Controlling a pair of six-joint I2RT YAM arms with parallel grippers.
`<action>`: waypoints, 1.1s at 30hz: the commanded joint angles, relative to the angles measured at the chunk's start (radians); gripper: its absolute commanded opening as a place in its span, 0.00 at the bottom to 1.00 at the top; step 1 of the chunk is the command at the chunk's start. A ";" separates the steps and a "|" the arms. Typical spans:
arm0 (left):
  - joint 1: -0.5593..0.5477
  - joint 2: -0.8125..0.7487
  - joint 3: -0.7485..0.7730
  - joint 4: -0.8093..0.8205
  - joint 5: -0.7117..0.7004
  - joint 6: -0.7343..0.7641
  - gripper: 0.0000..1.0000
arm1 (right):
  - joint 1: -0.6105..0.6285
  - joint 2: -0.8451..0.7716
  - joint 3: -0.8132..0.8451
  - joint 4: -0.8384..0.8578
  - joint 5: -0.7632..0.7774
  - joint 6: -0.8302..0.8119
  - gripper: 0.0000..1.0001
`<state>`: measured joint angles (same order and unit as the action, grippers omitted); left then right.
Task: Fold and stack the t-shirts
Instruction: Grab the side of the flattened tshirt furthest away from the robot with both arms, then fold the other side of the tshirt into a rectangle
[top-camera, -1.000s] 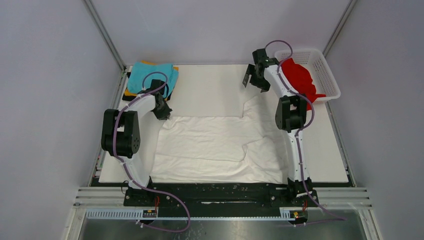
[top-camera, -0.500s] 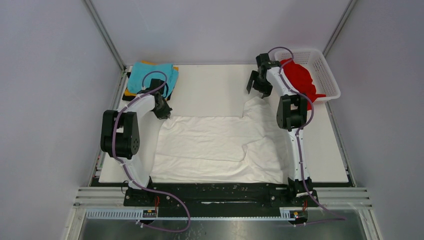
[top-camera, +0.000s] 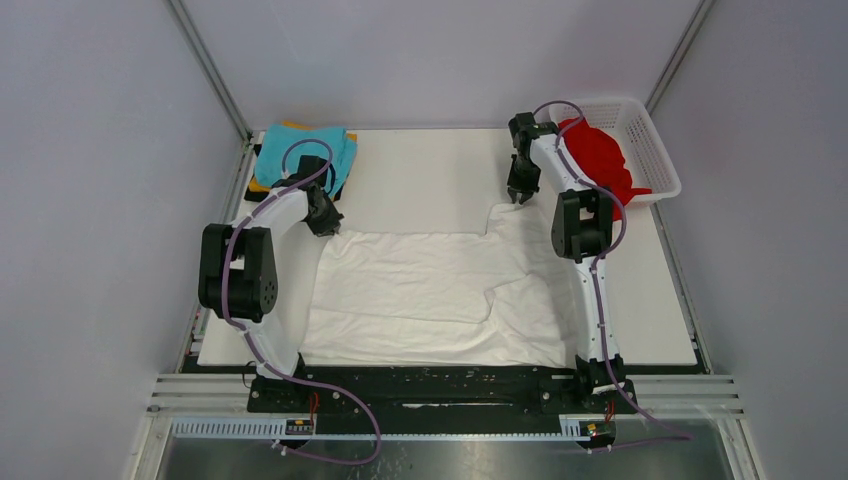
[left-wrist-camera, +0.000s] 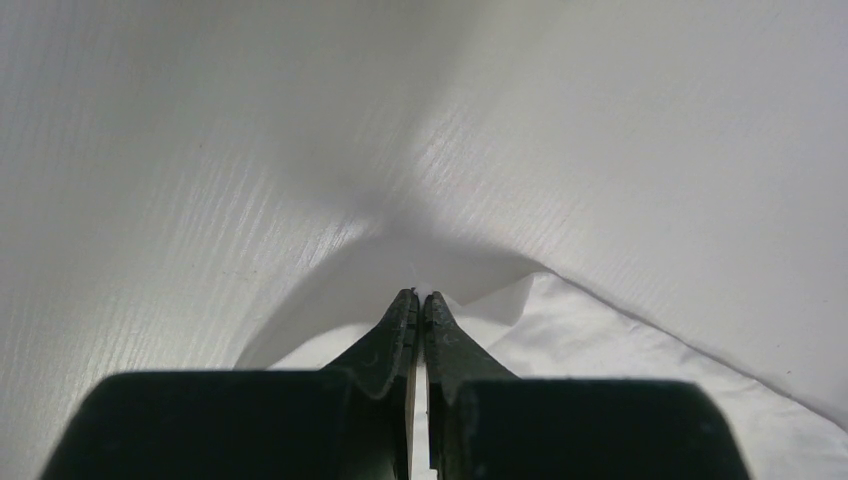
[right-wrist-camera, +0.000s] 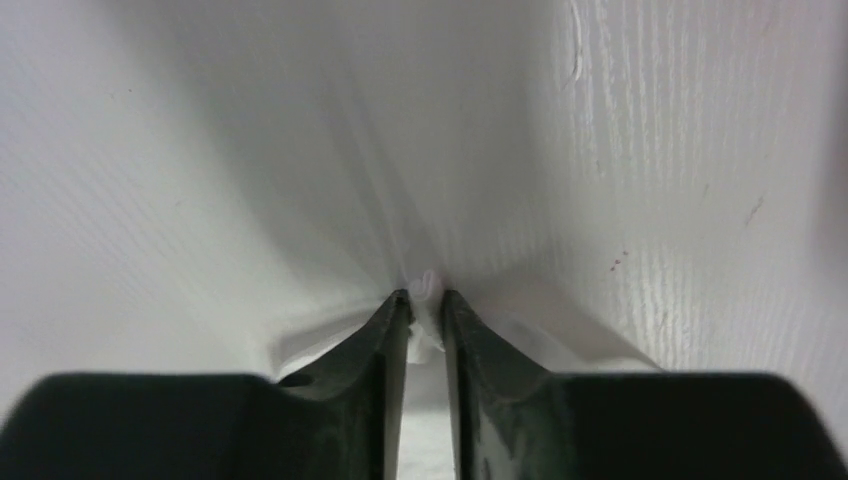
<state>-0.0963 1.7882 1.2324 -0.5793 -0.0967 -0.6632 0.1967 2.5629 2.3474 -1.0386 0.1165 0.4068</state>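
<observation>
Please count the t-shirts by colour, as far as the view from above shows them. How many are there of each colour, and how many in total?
white t-shirt: 1
red t-shirt: 1
teal t-shirt: 1
orange t-shirt: 1 (only its edges show under the teal one)
black t-shirt: 1 (only its edges show under the orange one)
Total: 5

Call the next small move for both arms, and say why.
Probably lift both grippers together a little, to peel the far edge off the table for a fold toward the arm bases. The left gripper pinches the far left corner of the white t-shirt, the right gripper has fabric between its fingers at the far right corner, and the shirt lies spread flat.
</observation>
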 joint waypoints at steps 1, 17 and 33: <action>0.001 -0.050 -0.007 0.012 -0.001 -0.004 0.00 | 0.020 0.009 0.023 -0.057 0.027 0.003 0.19; 0.002 -0.121 -0.029 0.017 0.017 -0.003 0.00 | 0.020 -0.347 -0.296 0.272 -0.049 -0.094 0.00; 0.000 -0.512 -0.379 0.075 0.034 -0.063 0.00 | 0.070 -1.030 -1.095 0.341 -0.071 -0.106 0.00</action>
<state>-0.0963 1.3788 0.9058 -0.5453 -0.0631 -0.6964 0.2352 1.6882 1.3777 -0.6712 0.0254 0.3027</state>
